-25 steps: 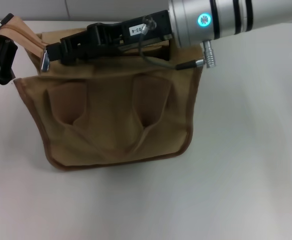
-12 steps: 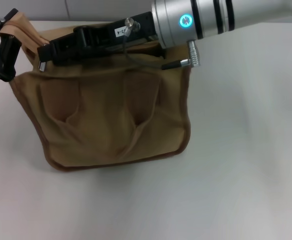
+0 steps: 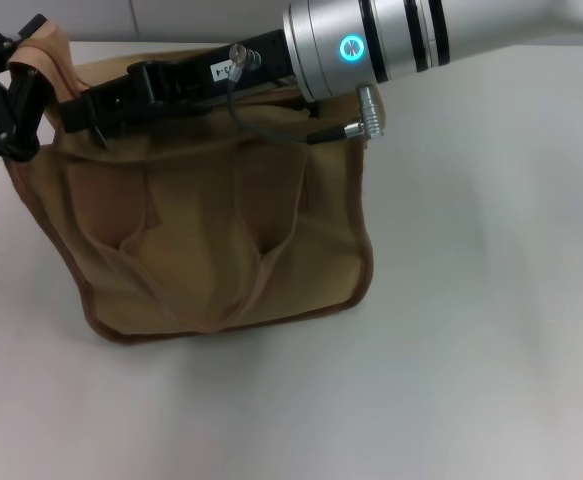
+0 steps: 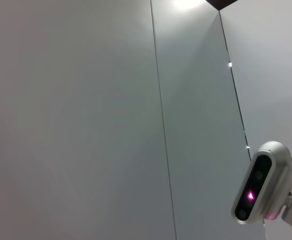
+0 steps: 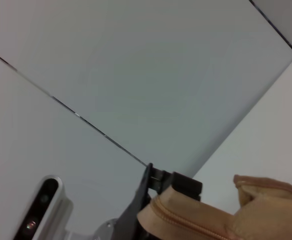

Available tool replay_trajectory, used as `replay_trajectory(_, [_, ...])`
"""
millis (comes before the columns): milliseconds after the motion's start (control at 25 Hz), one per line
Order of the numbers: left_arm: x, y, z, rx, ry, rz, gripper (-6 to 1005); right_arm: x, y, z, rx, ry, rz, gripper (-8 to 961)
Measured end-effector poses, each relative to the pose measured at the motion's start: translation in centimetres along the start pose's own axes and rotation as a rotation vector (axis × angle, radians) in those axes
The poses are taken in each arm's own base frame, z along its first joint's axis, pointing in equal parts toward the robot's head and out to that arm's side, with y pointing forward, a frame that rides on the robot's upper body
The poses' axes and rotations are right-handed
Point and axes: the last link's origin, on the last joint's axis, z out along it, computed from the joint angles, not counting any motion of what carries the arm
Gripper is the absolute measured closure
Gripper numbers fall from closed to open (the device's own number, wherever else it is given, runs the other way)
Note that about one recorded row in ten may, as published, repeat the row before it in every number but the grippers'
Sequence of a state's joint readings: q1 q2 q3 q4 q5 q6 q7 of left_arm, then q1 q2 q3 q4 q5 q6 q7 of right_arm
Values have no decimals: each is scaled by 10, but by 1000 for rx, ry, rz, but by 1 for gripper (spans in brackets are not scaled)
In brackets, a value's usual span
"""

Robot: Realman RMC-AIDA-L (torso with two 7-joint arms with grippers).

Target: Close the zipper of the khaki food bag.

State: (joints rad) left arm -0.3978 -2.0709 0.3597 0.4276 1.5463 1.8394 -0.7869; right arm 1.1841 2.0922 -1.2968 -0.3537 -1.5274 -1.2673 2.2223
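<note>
The khaki food bag (image 3: 211,230) stands on the white table, left of the middle, with its front pocket panel facing me. My right arm reaches across the bag's top from the right. Its gripper (image 3: 86,108) is at the top's left end and is still part open, by the zipper. My left gripper (image 3: 19,88) is shut on the tan fabric end (image 3: 49,48) at the bag's top left corner. The right wrist view shows that fabric with the zipper track (image 5: 186,220) and a black finger (image 5: 173,184) of the left gripper on it.
The white table (image 3: 471,350) spreads to the right of and in front of the bag. A grey panelled wall (image 3: 171,15) stands behind. A white camera unit on a mount (image 4: 263,182) shows in the left wrist view.
My right gripper has moved left along the bag's top. The bag's top has leaned left with it. The left gripper kept its hold at the corner.
</note>
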Motion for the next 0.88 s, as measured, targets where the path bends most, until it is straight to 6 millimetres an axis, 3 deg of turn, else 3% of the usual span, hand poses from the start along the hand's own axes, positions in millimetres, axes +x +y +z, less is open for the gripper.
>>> replay_trajectory(200, [0, 0, -2, 8, 2, 0, 977, 0, -2, 0, 14, -7, -3, 543])
replay_trajectory(680, [-2, 1, -8, 28, -1, -8, 977, 7, -5, -8, 21, -12, -83, 901])
replay_trajectory(880, [-1, -1, -17, 66, -2, -6, 977, 11, -8, -16, 23, -35, -124, 943])
